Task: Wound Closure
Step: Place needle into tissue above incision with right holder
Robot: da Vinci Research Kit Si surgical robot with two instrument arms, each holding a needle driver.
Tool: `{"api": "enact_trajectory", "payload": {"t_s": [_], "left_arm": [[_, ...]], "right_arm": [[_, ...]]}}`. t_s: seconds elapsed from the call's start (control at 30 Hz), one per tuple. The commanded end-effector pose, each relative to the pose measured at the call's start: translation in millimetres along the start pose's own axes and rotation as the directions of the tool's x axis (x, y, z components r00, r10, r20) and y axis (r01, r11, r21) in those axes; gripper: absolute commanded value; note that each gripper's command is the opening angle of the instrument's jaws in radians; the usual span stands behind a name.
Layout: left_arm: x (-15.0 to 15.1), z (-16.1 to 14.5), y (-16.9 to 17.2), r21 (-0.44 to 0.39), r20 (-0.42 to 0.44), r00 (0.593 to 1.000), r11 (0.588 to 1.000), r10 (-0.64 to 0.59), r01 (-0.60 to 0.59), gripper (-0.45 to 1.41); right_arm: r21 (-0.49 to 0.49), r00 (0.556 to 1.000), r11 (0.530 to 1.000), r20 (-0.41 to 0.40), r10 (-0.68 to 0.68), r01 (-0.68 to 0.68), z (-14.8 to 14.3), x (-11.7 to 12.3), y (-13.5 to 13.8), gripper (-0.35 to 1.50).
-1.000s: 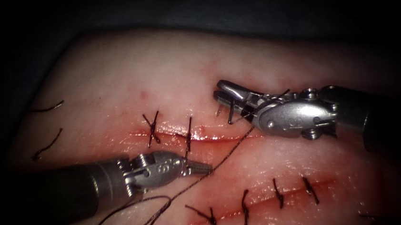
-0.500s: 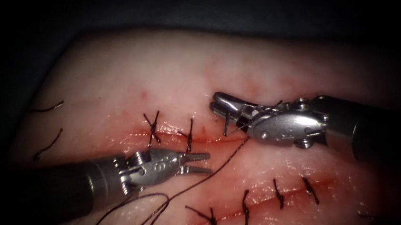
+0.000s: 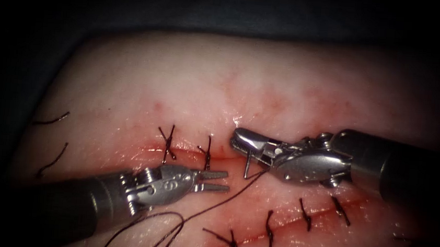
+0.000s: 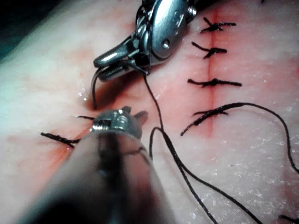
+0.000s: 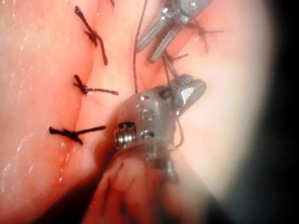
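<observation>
Holding the needle (image 3: 248, 165) near its blunt end, our right tool (image 3: 239, 141) has its jaws pinched on it at the centre of the frame; the tip hangs down to the cut (image 3: 186, 152) in the tissue (image 3: 286, 81), where we cannot tell if it enters. Our left tool (image 3: 218, 181), lower left, holds nothing, jaws spread. The thread (image 3: 208, 206) trails toward the bottom edge.

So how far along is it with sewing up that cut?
Two stitches already cross the left part of the upper cut. In hand: the right tool grips the curved needle, its tip down at the cut, thread trailing off. The left tool waits below the cut, jaws open, holding nothing. Left: the cut's unstitched right part beneath the right tool.
</observation>
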Motion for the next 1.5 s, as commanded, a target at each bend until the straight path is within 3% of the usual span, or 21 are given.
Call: {"api": "enact_trajectory", "payload": {"t_s": [0.03, 0.3, 0.7, 1.5], "left_arm": [[0.2, 0.9, -0.6, 0.000, 0.007, 1.000, 1.000, 0.003, -0.003, -0.08], [-1.1, 2.3, -0.9, -0.005, 0.033, 0.999, 1.000, 0.020, -0.020, -0.10], [-2.1, 1.3, 0.9, -0.016, 0.081, 0.996, 0.999, 0.043, -0.042, -0.13], [-2.9, 0.5, 1.4, 0.015, 0.132, 0.990, 0.999, 0.045, -0.047, -0.10]], "right_arm": [[0.000, 1.000, 1.000, -0.005, -0.003, 0.003, 1.2, -0.1, -0.5, -0.35], [0.024, 1.000, 0.999, -0.009, -0.022, 0.022, 1.8, 0.1, -2.6, -0.35], [0.081, 1.000, 0.997, 0.003, -0.003, 0.003, 2.1, -0.8, -4.8, -0.35], [0.195, 0.998, 0.979, 0.043, 0.054, -0.062, 2.2, -1.6, -8.9, -0.35]]}}
